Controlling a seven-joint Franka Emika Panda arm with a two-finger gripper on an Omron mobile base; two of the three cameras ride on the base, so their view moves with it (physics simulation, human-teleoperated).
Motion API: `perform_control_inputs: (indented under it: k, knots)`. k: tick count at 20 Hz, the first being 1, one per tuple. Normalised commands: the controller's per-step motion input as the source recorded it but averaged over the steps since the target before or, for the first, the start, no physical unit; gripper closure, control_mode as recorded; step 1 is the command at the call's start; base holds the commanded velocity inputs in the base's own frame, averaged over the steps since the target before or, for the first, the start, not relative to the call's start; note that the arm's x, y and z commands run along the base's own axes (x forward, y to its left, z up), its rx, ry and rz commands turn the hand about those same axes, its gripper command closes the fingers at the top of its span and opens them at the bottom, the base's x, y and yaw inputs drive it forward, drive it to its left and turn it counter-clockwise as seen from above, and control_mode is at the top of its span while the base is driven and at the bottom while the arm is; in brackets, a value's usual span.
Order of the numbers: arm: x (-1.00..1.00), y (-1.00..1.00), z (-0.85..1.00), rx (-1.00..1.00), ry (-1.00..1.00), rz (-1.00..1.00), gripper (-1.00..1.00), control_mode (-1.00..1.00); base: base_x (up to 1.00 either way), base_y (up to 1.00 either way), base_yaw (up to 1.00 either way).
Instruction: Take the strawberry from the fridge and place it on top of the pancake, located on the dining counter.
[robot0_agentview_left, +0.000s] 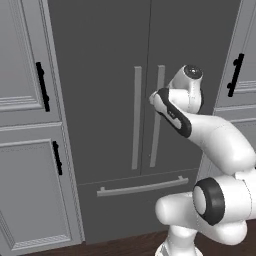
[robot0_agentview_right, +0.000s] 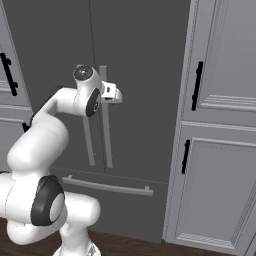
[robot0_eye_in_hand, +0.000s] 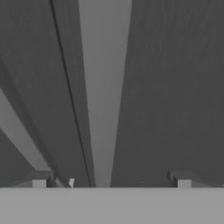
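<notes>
Facing the fridge (robot0_agentview_left: 105, 90), tall and dark grey, both upper doors shut and the drawer below shut too. Two long grey bar handles side by side down the middle: left door handle (robot0_agentview_left: 136, 117) and right door handle (robot0_agentview_left: 157, 115), upright, either side of the thin seam between the doors. One long horizontal drawer handle (robot0_agentview_left: 142, 187) lower down. Light grey panelled cabinets (robot0_agentview_left: 27, 150) flanking both sides, each with short black handles (robot0_agentview_left: 42, 86). Strip of dark wood floor (robot0_agentview_right: 125, 247) along the bottom.

White arm (robot0_agentview_left: 220, 145) raised and bent, reaching forward to the fridge front at handle height. Pincer (robot0_agentview_right: 116, 94) right up at the right door handle in the right base view, hand pointing slantwise down at the door. In the hand view, pincer (robot0_eye_in_hand: 111, 180) spread to its widest, holding nothing: two dark fingertips (robot0_eye_in_hand: 183, 179) well apart at the bottom, the pale grey bar (robot0_eye_in_hand: 104, 96) running up the frame between them, nearer the left tip than the right. Door seam a thin dark line just left of that bar; second bar a slanted pale strip at lower left. Cannot tell whether a tip touches the bar or the door face.

Strawberry somewhere behind the closed doors, so its shelf or bin cannot be told.
</notes>
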Motion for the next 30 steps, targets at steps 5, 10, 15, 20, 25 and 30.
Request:
perform_control_inputs:
  k: [5, 10, 15, 20, 25, 30]
  knots:
    - [0.25, 0.43, 0.0, 0.0, -0.09, -0.07, -1.0, -1.0, 0.0, 0.0, 0.0]
    - [0.34, 0.0, 0.0, 0.0, -0.02, -0.11, -1.0, -1.0, 0.0, 0.0, 0.0]
    - [0.37, -0.19, 0.0, 0.0, 0.0, -0.04, -1.0, -1.0, 0.0, 0.0, 0.0]
    - [0.47, -0.01, 0.0, 0.0, 0.0, 0.0, -1.0, -1.0, 0.0, 0.0, 0.0]
    - [0.34, 0.0, -0.13, 0.0, -0.06, 0.0, -1.0, -1.0, 0.0, 0.0, 0.0]
    - [0.48, 0.0, -0.24, 0.0, -0.05, 0.0, -1.0, -1.0, 0.0, 0.0, 0.0]
